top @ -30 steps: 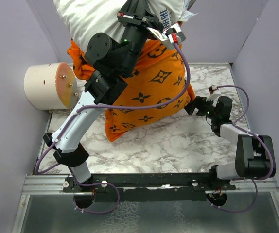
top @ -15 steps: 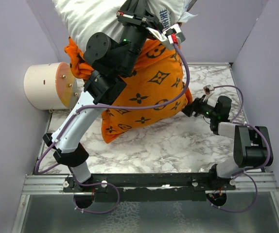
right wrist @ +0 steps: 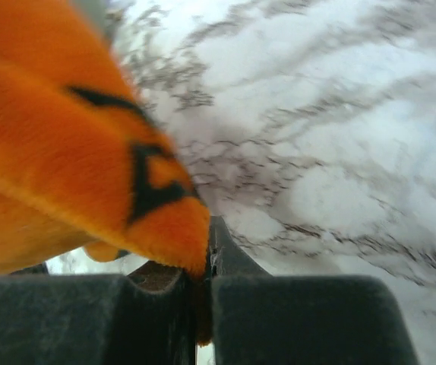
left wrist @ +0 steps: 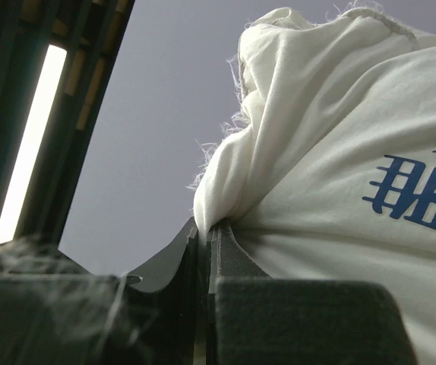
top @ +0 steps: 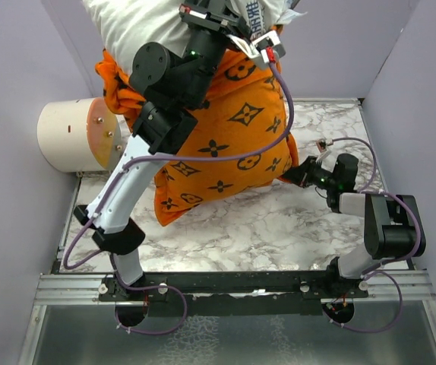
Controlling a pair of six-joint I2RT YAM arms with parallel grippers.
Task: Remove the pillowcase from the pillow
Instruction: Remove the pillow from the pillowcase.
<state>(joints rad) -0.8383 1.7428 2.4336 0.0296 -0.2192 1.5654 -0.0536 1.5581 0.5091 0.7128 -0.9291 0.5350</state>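
- Your left fingers (left wrist: 169, 258) pinch a fold of the pillow (top: 138, 26), up at the top view's upper edge.
- Your right fingers (right wrist: 229, 258) pinch the pillowcase (top: 241, 144) by its right corner, over the marble surface (top: 279, 228).
- The pillowcase hangs mid-frame; your left arm (top: 127, 182) crosses in front of it.
- A cream cylinder (top: 70, 135) sits near it, at left.

Items present: one pillow (top: 142, 26), one pillowcase (top: 233, 144), one cream cylinder (top: 70, 135), one marble table (top: 279, 224). Grippers: two, the left gripper (left wrist: 205, 232) and the right gripper (right wrist: 205, 262). Purple cables (top: 288, 106): apparently two, with runs partly hidden.
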